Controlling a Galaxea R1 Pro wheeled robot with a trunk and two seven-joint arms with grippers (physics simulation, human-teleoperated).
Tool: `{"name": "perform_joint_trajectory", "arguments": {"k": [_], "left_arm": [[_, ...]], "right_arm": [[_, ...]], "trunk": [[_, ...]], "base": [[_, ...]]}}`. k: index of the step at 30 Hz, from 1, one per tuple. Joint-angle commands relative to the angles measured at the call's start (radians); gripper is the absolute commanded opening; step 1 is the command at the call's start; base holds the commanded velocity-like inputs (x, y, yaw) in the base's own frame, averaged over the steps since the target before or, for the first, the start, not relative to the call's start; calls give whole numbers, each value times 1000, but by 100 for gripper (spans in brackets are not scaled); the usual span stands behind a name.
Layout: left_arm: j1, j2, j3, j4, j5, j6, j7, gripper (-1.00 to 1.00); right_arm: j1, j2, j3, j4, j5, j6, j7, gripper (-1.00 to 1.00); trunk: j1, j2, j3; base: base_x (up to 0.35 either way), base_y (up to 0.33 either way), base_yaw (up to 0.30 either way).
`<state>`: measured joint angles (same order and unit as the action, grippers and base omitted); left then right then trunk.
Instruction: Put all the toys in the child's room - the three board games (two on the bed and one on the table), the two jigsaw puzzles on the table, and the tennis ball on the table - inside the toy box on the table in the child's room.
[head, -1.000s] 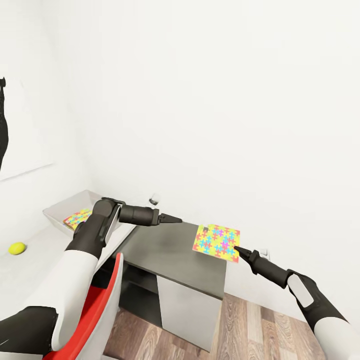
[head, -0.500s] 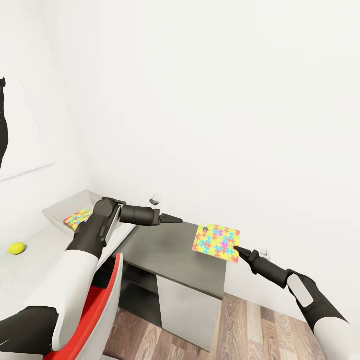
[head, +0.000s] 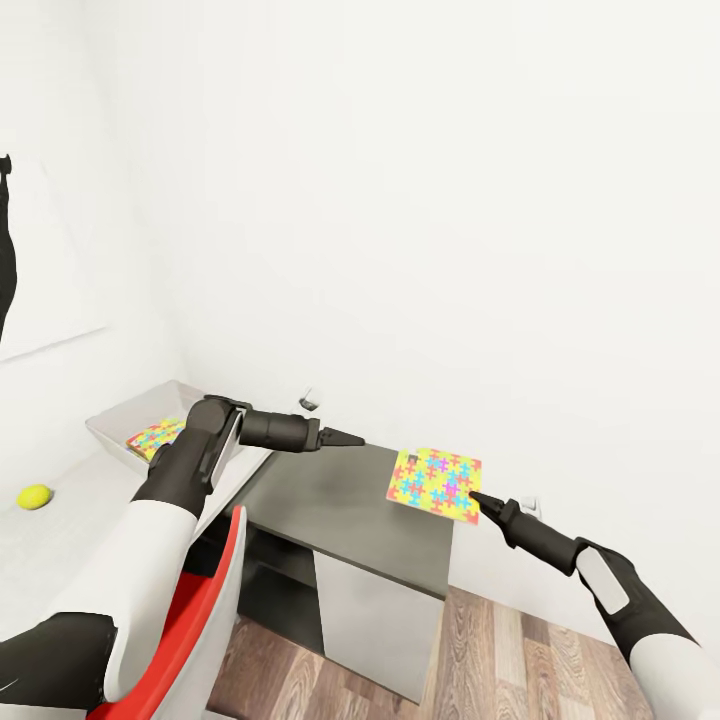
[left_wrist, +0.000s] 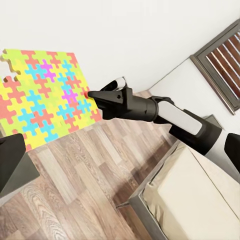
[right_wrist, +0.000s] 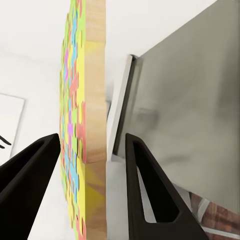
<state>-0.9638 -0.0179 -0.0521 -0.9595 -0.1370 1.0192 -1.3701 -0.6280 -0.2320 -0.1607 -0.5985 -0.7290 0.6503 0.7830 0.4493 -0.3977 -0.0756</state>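
Note:
A jigsaw puzzle (head: 435, 485) of yellow, pink, blue and green pieces hangs tilted over the right end of the dark grey cabinet top (head: 330, 500). My right gripper (head: 478, 500) is shut on its near edge. In the right wrist view the puzzle's edge (right_wrist: 92, 100) stands between the two black fingers (right_wrist: 150, 190). Another jigsaw puzzle (head: 155, 437) lies inside the light grey toy box (head: 110, 425) on the table (head: 70, 530). The tennis ball (head: 34, 496) rests on the table, left of the box. My left gripper (head: 345, 437) is open and empty, held above the cabinet between box and puzzle.
A red chair (head: 215, 600) stands close in front of the table. White walls run behind the table and cabinet. Wood plank floor (head: 500, 650) lies to the right. In the left wrist view, the bed (left_wrist: 200, 200) and a dark-framed window (left_wrist: 220, 60) are behind my right arm.
The held puzzle and my right gripper have shifted a little to the right. The left arm has not moved.

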Motion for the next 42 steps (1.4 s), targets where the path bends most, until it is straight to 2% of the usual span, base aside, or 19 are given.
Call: {"name": "perform_joint_trajectory", "arguments": {"k": [1, 14, 22, 24, 26, 30, 34, 42], "left_arm": [[-1, -1, 2, -1, -10, 10, -10, 100], [-1, 1, 2, -1, -11, 11, -16, 100], [-1, 8, 10, 0, 3, 17, -27, 100], [-1, 10, 11, 0, 6, 19, -42, 100], [-1, 11, 12, 2, 6, 20, -83, 100], [-1, 19, 15, 5, 2, 21, -199, 100], [-1, 40, 15, 5, 4, 22, -201, 100], [-1, 45, 14, 5, 5, 23, -201, 100]], "right_arm": [[-1, 0, -2, 0, -1, 5, 1, -100], [-1, 0, -2, -1, -3, 7, 17, -100], [-1, 1, -2, -1, -3, 7, 16, -100], [-1, 1, -2, -1, -3, 7, 16, -100], [-1, 0, -2, -1, -3, 6, 17, -100], [-1, 0, -2, -1, -3, 6, 18, -100], [-1, 0, -2, -1, -3, 6, 17, -100], [-1, 1, -2, -1, -3, 6, 17, -100]], "trunk": [[1, -2, -2], [1, -2, -2], [1, -2, -2], [1, -2, -2], [1, -2, -1], [1, -2, 2], [1, -2, 5], [1, -2, 11]], "base": [[0, 0, 0], [0, 0, 0], [0, 0, 0], [0, 0, 52], [0, 0, 174], [0, 0, 226], [0, 0, 249], [0, 0, 258]]}}
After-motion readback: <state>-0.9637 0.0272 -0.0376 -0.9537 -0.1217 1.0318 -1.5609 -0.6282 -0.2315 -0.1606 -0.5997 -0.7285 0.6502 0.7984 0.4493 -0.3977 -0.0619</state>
